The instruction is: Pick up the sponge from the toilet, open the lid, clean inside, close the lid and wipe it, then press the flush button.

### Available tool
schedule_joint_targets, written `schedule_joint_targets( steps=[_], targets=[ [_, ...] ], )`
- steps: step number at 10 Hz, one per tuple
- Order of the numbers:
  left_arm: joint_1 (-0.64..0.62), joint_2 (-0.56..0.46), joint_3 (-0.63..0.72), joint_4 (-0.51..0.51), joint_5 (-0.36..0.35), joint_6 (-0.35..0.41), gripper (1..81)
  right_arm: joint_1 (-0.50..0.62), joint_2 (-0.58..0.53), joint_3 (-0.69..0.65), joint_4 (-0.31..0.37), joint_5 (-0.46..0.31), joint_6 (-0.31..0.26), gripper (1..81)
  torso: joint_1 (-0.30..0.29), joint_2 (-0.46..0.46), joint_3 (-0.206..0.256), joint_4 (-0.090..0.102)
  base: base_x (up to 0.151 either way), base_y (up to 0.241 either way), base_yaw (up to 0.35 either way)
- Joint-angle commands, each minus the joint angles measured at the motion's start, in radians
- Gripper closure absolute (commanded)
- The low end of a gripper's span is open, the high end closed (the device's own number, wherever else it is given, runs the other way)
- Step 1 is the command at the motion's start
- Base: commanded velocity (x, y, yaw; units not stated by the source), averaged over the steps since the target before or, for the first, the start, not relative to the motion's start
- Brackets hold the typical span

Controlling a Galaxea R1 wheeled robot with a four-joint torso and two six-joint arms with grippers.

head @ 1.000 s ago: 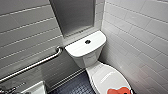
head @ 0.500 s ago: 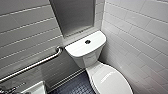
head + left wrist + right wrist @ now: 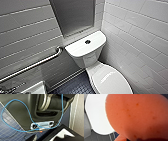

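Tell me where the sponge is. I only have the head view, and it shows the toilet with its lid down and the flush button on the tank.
Observer: The sponge shows large and close in the right wrist view. It is orange-red with small darker spots.
Operator: What is behind it there?
Observer: A white rounded surface lies behind it, most likely the lid, and it looks closed.
Operator: Anything useful from the left wrist?
Observer: A blue cable loops across the robot's dark body, with dark blue floor tiles beneath.
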Motion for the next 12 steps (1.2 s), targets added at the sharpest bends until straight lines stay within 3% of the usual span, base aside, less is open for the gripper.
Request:
schedule_joint_targets(
  steps=[1, 3, 5, 7, 9, 10, 12],
  targets=[
    [0.037, -0.011, 0.019, 0.005, 0.092, 0.005, 1.0, 0.033, -0.068, 0.222, -0.079, 0.027, -0.141, 81.1, 0.0, 0.0, 0.0, 0.0, 0.0, 0.0, 0.0],
    [0.036, -0.009, 0.021, 0.005, 0.092, 0.005, 1.0, 0.111, -0.065, 0.256, 0.011, 0.018, -0.235, 81.1, 0.0, 0.0, 0.0, 0.0, 0.0, 0.0, 0.0],
    [0.034, -0.008, 0.019, 0.005, 0.092, 0.005, 1.0, 0.25, -0.05, 0.255, 0.113, -0.074, -0.29, 81.1, 0.0, 0.0, 0.0, 0.0, 0.0, 0.0, 0.0],
    [0.034, -0.009, 0.019, 0.004, 0.092, 0.005, 1.0, 0.402, 0.008, 0.232, 0.306, -0.109, -0.432, 81.1, 0.0, 0.0, 0.0, 0.0, 0.0, 0.0, 0.0],
    [0.034, -0.008, 0.018, 0.002, 0.092, 0.005, 1.0, 0.543, 0.107, 0.169, 0.542, -0.109, -0.623, 81.1, 0.0, 0.0, 0.0, 0.0, 0.0, 0.0, 0.0],
    [0.034, -0.009, 0.016, -0.002, 0.092, 0.004, 1.0, 0.594, 0.166, 0.12, 0.619, -0.106, -0.686, 81.1, 0.0, 0.0, 0.0, 0.0, 0.0, 0.0, 0.0],
    [0.034, -0.011, 0.015, -0.007, 0.092, 0.005, 1.0, 0.68, 0.257, -0.003, 0.659, -0.126, -0.698, 81.1, 0.0, 0.0, 0.0, 0.0, 0.0, 0.0, 0.0]
  ],
)
